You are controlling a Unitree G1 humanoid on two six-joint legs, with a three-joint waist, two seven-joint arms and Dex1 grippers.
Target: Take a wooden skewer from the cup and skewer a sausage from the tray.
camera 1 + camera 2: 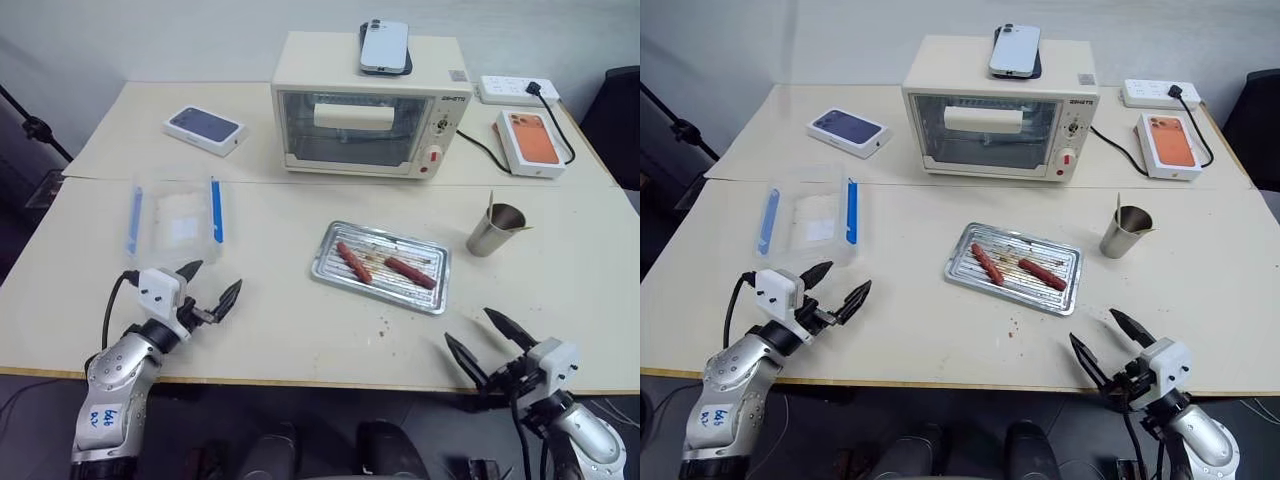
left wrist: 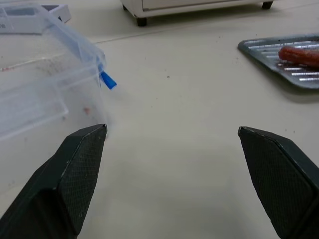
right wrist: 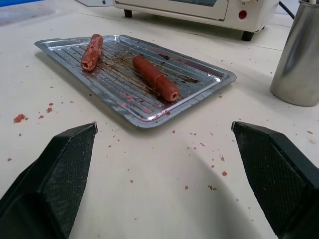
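The silvery tray (image 1: 428, 258) lies at mid-table with two reddish-brown sausages in it, one (image 1: 352, 262) to the left and one (image 1: 410, 272) to the right. Right of the tray stands the steel cup (image 1: 495, 232), and a thin wooden skewer (image 1: 491, 203) sticks up out of it. My left gripper (image 1: 214, 278) is open and empty near the table's front left, beside a clear box. My right gripper (image 1: 469, 327) is open and empty at the front edge, short of the tray (image 3: 209, 74) and cup (image 3: 299, 55). Both sausages (image 3: 155, 78) lie well beyond its fingertips.
A clear plastic box with blue clips (image 1: 177, 215) sits just beyond my left gripper. At the back stand a toaster oven (image 1: 370, 105) with a phone (image 1: 385, 45) on top, a blue phone box (image 1: 205, 130), an orange phone box (image 1: 530, 142) and a power strip (image 1: 515, 90). Crumbs dot the table near the tray.
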